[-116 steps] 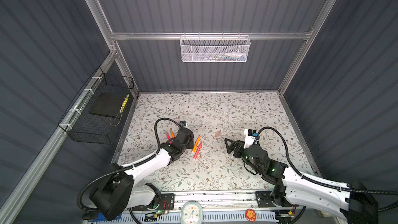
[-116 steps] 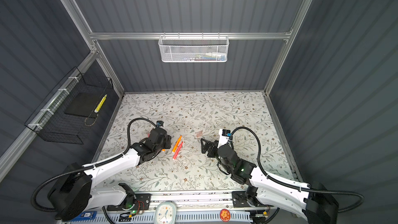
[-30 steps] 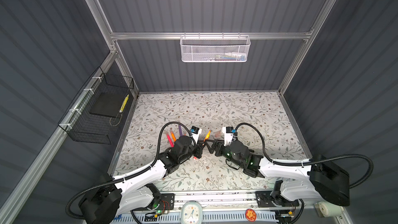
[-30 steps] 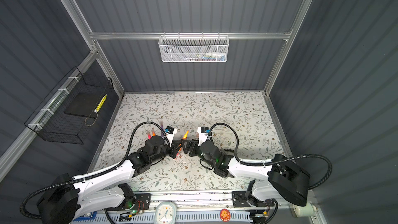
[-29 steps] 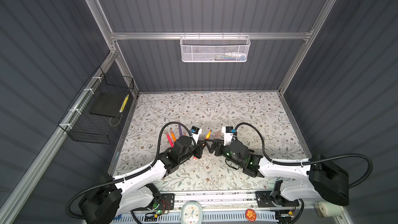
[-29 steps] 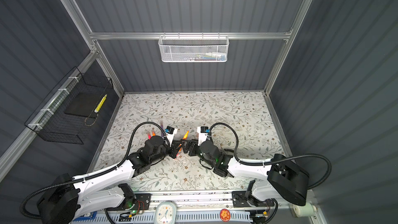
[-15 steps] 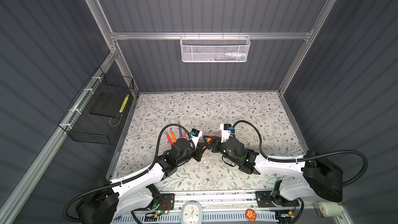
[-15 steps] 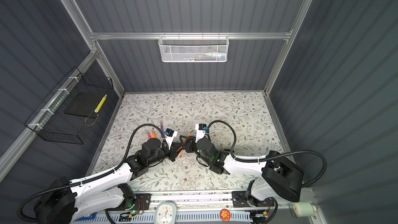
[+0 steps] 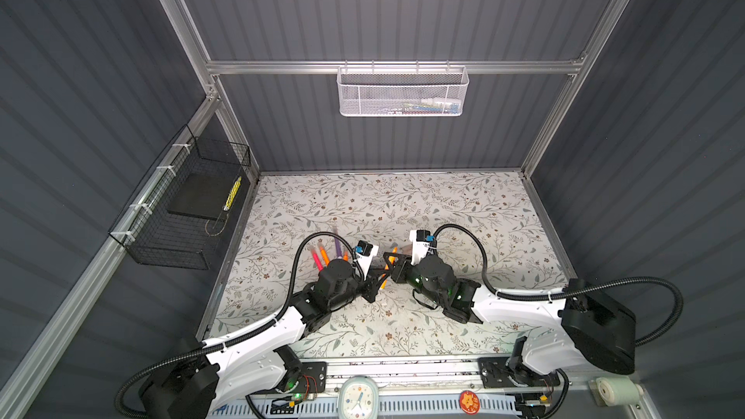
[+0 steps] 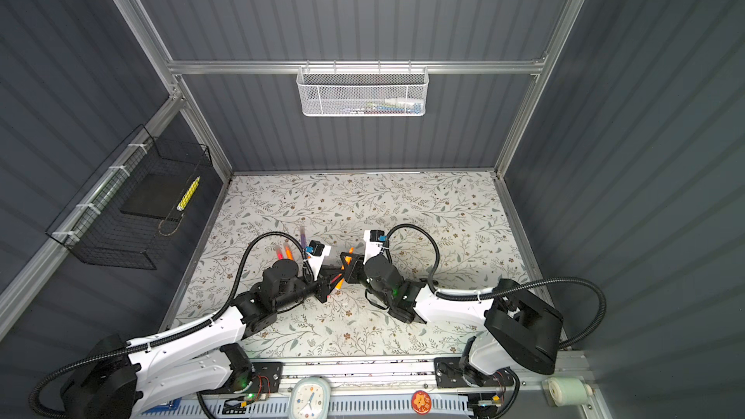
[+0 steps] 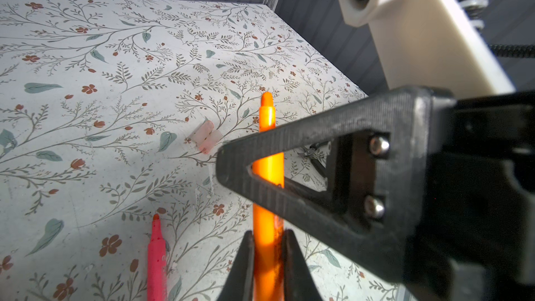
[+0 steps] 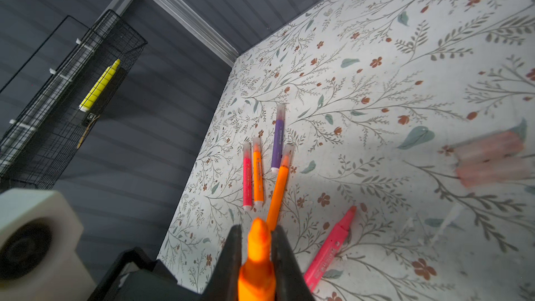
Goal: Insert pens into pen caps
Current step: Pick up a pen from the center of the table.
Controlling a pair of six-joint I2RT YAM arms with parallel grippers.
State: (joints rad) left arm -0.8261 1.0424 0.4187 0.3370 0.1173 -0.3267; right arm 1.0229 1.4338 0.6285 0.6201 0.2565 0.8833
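top views: left gripper (image 9: 374,280) and right gripper (image 9: 392,263) stood tip to tip at lower centre of the flowered mat (image 9: 443,203), alike in both top views. orange pen (image 9: 385,276) slanted between them, one end in each. pens on the mat (image 9: 323,253) lay grouped just left of the grippers. how far the fingers stood apart could not be read here.

left wrist view: left gripper (image 11: 267,264), fingers (image 11: 244,270) pressed tight on the lower barrel of the orange pen (image 11: 267,169), which ran up the centre of the frame, clear of the mat. a black finger of the right gripper crossed the barrel mid-frame. two pen caps (image 11: 206,138), pale pink, lay side by side and touching, just left of the pen's upper end. pink pen (image 11: 156,256), uncapped, lay at lower left.

right wrist view: right gripper (image 12: 257,256), fingers (image 12: 231,262) closed on the same orange pen (image 12: 257,244) near its tip, at bottom centre. pens on the mat (image 12: 257,175), mid-frame: pink, orange, purple and a slanted second orange, each clear-capped. pink pen (image 12: 333,244) at lower right. pen caps (image 12: 489,160) blurred at the right edge.
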